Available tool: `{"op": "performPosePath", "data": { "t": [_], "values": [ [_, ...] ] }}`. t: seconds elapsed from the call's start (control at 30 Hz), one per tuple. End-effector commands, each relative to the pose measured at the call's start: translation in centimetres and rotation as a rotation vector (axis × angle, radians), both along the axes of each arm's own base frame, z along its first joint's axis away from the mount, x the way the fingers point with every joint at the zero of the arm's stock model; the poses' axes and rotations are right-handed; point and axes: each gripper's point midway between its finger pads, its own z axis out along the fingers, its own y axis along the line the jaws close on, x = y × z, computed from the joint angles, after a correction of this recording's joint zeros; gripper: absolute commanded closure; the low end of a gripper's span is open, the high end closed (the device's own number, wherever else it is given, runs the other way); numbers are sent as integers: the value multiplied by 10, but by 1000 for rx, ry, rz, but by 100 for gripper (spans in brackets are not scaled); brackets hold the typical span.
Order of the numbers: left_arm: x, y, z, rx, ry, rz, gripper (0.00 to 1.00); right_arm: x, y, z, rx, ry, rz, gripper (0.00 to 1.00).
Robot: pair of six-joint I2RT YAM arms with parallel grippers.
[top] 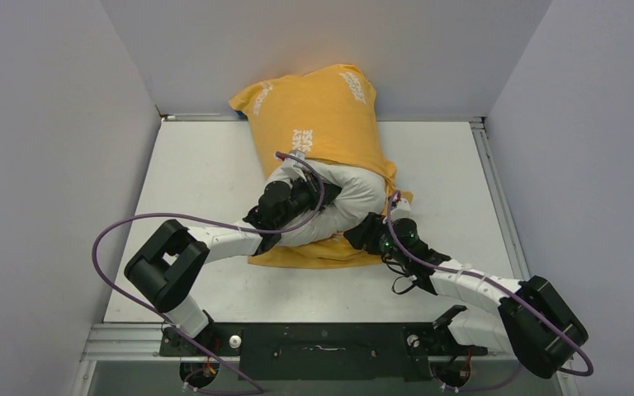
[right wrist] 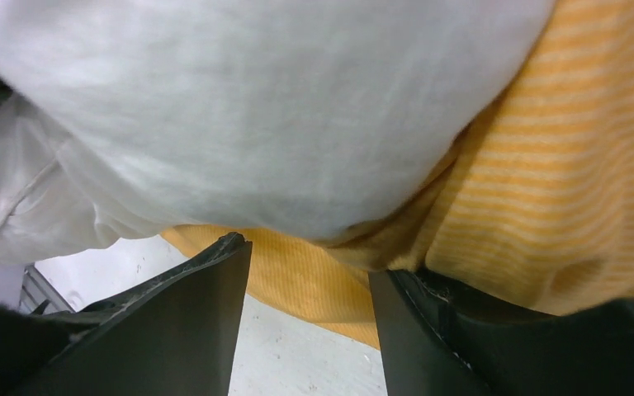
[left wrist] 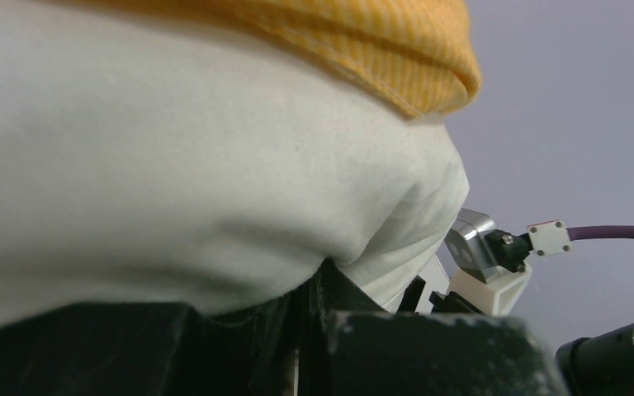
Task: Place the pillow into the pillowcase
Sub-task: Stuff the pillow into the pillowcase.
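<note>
Your left arm [top: 215, 239] leaves its base at the near left corner and folds at a big elbow out to the left. Its forearm runs right and away to the near end of the pillow [top: 355, 198]. The wrist is turned in over the white cloth, with the purple cable [top: 107, 239] looping wide around the elbow. The left gripper [top: 312, 196] is pressed together. In its wrist view a fold of the pillow draws down to where the fingers meet, so it reads as a pinch on the pillow's cloth.

Your right arm [top: 470, 285] mirrors it: the elbow sits low at the far right and the forearm slants left and away. The right gripper [top: 369, 229] is at the pillow's near right corner, beside the edge of the case [top: 322, 115]. Its fingers [right wrist: 190, 313] stand spread. Bare table and a strip of orange cloth show in the gap between them, and the pillow bulges just above. Orange cloth drapes over the right-hand finger, but the jaws pinch nothing.

The pillow lies in the middle of the table [top: 206, 165], mostly inside the case. Only its white near end sticks out of the mouth, between your two grippers. The case lies orange face up with its white lettering showing, and its far end rides up against the back wall [top: 322, 41]. A flap of it lies flat on the table under the exposed end.
</note>
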Motion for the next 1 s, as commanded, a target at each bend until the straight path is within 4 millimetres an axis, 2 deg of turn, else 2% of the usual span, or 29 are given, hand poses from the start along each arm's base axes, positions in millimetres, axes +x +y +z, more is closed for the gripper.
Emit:
{"op": "performPosePath", "data": {
  "t": [0.0, 0.2, 0.33, 0.43, 0.47, 0.53, 0.63, 0.7, 0.77, 0.97],
  "values": [
    [20, 12, 38, -62, -89, 59, 100, 13, 10, 15, 156, -23, -43, 46],
    [16, 14, 39, -60, -89, 57, 100, 26, 4, 25, 207, -58, -110, 49],
    [15, 14, 43, -68, -96, 52, 100, 40, -7, 14, 222, -42, -174, 44],
    [14, 14, 45, -76, -96, 49, 100, 46, -10, 3, 212, -29, -194, 44],
    [14, 14, 46, -77, -95, 49, 100, 48, -10, 0, 210, -30, -198, 47],
    [13, 14, 48, -81, -99, 45, 100, 49, -12, -4, 213, -37, -201, 60],
    [13, 16, 48, -70, -103, 49, 100, 42, -8, 13, 274, -105, -126, 83],
    [15, 20, 47, -54, -102, 65, 100, 33, -5, 29, 292, -157, -62, 91],
    [18, 25, 45, -33, -101, 82, 100, 22, -2, 51, 305, -216, -2, 94],
    [29, 34, 27, 62, -74, 142, 100, -16, 9, 128, 342, -405, 222, 95]
  ]
}}
